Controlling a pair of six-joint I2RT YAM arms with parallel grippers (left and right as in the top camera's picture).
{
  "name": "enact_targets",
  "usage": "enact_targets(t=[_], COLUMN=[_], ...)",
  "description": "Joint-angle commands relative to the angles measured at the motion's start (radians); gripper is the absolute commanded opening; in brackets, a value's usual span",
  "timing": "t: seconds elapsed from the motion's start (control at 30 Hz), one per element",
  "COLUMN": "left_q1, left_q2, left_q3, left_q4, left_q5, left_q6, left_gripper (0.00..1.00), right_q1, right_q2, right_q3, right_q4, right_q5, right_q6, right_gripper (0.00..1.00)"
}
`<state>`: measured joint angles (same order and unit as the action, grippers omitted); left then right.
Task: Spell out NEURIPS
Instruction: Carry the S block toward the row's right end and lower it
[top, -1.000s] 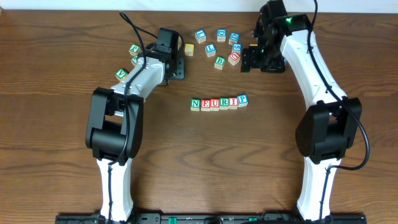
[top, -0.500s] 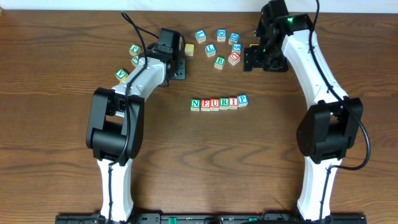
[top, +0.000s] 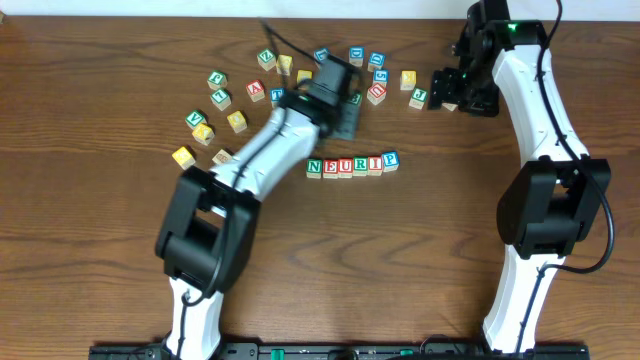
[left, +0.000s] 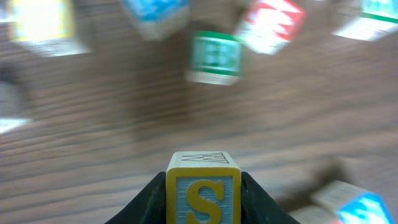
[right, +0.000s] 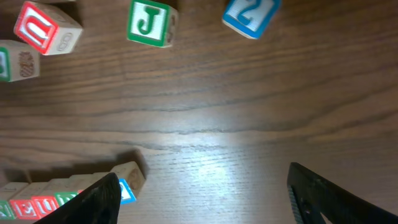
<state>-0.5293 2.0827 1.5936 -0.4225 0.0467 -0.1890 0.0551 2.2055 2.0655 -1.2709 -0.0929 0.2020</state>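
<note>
A row of letter blocks reading N, E, U, R, I, P (top: 352, 165) lies mid-table. Its right end, with the blue P block (right: 127, 183), shows at the lower left of the right wrist view. My left gripper (left: 203, 205) is shut on a yellow-framed block with a yellow S on blue (left: 203, 194). In the overhead view the left gripper (top: 347, 120) hovers just behind the row, and the S block is hidden under it. My right gripper (right: 205, 199) is open and empty, at the back right (top: 445, 90).
Loose letter blocks lie scattered along the back: a left cluster (top: 215, 100), blocks behind the left gripper (top: 356, 55), a red one (top: 377, 92) and two beside the right gripper (top: 408, 80). A green J (right: 150, 23) and a blue block (right: 250, 14) lie ahead of the right gripper.
My left arm has swung right from the back-left cluster to just behind the row. My right arm has moved right, away from the middle blocks.
</note>
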Motion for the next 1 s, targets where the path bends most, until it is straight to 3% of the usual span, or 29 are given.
enact_targets(t=[0.0, 0.23, 0.33, 0.53, 0.8, 0.97], left_q1=[-0.081, -0.207, -0.233, -0.222, -0.212, -0.213], left_q2=[0.009, 0.01, 0.01, 0.01, 0.077, 0.158], left_q3=[-0.006, -0.006, -0.006, -0.006, -0.006, -0.006], left_q4=[0.022, 0.097, 0.104, 0.113, 0.241, 0.324], left_q5=[-0.005, -0.015, -0.079, -0.171, -0.219, -0.22], left_q6=[-0.049, -0.066, -0.126, -0.165, -0.174, -0.259], left_gripper=[0.33, 0.33, 0.33, 0.34, 0.34, 0.35], right_q1=[-0.011, -0.024, -0.035, -0.066, -0.083, -0.081], right_q2=[-0.014, -0.014, -0.014, -0.014, -0.014, -0.014], right_q3=[0.019, 0.019, 0.019, 0.019, 0.018, 0.018], right_q4=[-0.01, -0.026, -0.035, -0.05, -0.069, -0.072], right_q5=[0.005, 0.005, 0.005, 0.005, 0.005, 0.005], right_q6=[0.009, 0.002, -0.001, -0.001, -0.001, 0.0], right_gripper=[0.8, 0.81, 0.8, 0.79, 0.8, 0.8])
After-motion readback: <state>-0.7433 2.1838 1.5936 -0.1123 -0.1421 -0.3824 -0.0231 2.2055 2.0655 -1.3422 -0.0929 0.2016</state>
